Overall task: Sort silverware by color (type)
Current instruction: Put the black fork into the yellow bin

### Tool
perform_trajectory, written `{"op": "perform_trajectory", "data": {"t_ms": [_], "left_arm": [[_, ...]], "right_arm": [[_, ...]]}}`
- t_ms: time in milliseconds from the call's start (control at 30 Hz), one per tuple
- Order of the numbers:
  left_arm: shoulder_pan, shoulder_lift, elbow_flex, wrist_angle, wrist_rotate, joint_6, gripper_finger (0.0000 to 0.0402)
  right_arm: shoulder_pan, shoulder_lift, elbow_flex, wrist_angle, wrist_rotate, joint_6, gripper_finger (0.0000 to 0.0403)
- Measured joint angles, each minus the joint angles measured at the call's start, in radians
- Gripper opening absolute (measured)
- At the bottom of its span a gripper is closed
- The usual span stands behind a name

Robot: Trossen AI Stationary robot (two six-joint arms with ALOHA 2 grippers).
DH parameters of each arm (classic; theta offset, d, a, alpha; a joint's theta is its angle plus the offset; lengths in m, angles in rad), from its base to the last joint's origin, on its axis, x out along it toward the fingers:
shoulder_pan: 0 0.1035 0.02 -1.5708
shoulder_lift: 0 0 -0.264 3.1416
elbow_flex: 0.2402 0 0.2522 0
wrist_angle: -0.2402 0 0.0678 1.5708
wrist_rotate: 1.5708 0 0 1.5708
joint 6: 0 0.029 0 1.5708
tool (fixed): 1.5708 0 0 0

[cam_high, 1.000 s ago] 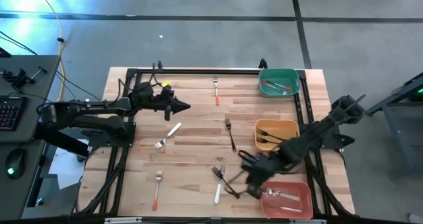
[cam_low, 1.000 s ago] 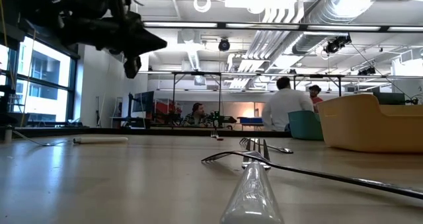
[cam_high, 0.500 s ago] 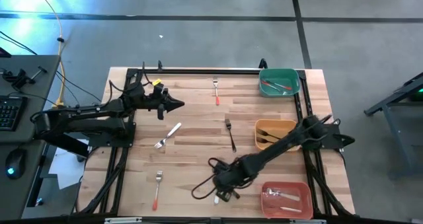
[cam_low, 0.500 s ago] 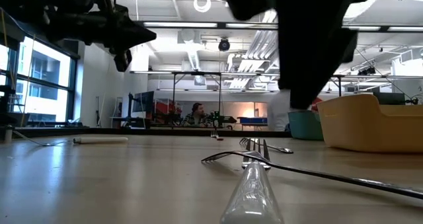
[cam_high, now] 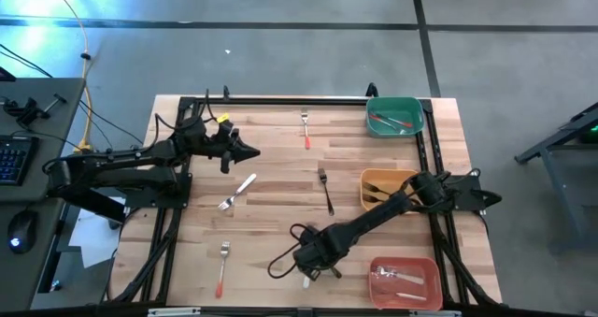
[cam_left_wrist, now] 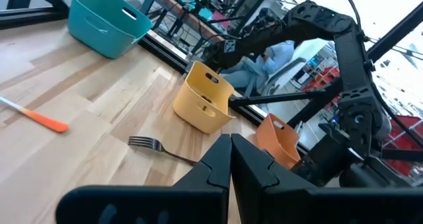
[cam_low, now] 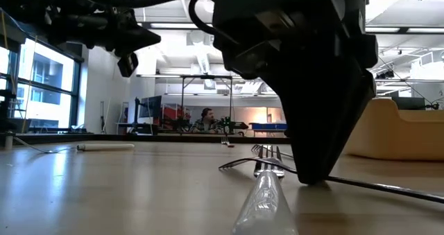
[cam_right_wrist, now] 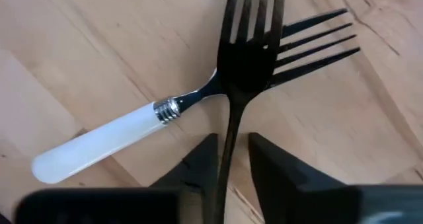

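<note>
Near the table's near edge a black-handled fork (cam_right_wrist: 231, 65) lies with its head across the head of a white-handled fork (cam_right_wrist: 99, 141). My right gripper (cam_right_wrist: 228, 161) is down over them, narrowly open, with one finger on each side of the black handle (cam_low: 361, 185). My left gripper (cam_high: 254, 152) is shut and empty, in the air over the far left of the table. Loose on the wood lie a red-handled fork (cam_high: 306, 128), a black fork (cam_high: 325, 190), a white-handled fork (cam_high: 237, 192) and another red-handled fork (cam_high: 222, 266). My right gripper comes from above, pointing down, its fingers along either side of the black fork's handle (cam_right_wrist: 229, 141) just behind the head. Bare wood shows between the handle and one finger (cam_right_wrist: 264, 159). I cannot tell whether the other finger (cam_right_wrist: 203, 159) touches it. The fork lies on the table.
Along the right edge stand a teal bin (cam_high: 413, 104) with red-handled pieces, a yellow bin (cam_high: 366, 179) with dark forks and a red-orange bin (cam_high: 432, 266) with white-handled pieces. A black frame rail runs round the table. People sit in the room beyond.
My right gripper has gone from beside the red-orange bin toward the table's left edge to the crossed forks and come down over them. My left gripper has drawn back a little toward the left edge. No fork has moved.
</note>
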Motion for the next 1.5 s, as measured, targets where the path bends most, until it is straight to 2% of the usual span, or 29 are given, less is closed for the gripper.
{"op": "perform_trajectory", "data": {"t_ms": [200,433,600,700,800,933,1033,1267,1500], "left_arm": [[0.0,0.0,0.0,-0.001,0.029,0.02,0.0],[0.022,0.0,0.0,-0.001,0.029,0.014,0.0],[0.064,0.0,0.0,-0.009,0.03,0.015,0.0],[0.087,0.0,0.0,-0.01,0.03,0.017,0.0],[0.103,0.0,0.0,-0.012,0.031,0.028,0.0],[0.118,0.0,0.0,-0.023,0.034,0.048,0.0],[0.125,0.0,0.0,-0.026,0.032,0.046,0.0],[0.125,0.0,0.0,-0.031,-0.029,0.031,0.0],[0.125,0.0,0.001,-0.058,-0.047,0.01,0.0]], "right_arm": [[-0.008,0.0,-0.001,-0.006,-0.031,-0.035,0.0007],[-0.029,-0.054,-0.005,-0.035,-0.069,-0.104,0.0002],[-0.055,-0.152,-0.004,-0.107,-0.035,-0.139,0.0001],[-0.075,-0.23,-0.004,-0.212,0.001,-0.167,0.0001],[-0.099,-0.306,-0.004,-0.396,0.034,-0.241,0.0],[-0.144,-0.4,-0.009,-0.682,0.108,-0.431,0.0],[-0.197,-0.518,-0.124,-0.649,0.131,-0.571,0.0],[-0.343,-0.813,-0.562,-0.47,0.114,-0.724,0.0],[-0.393,-0.944,-0.806,-0.312,0.074,-0.773,0.0]]}}
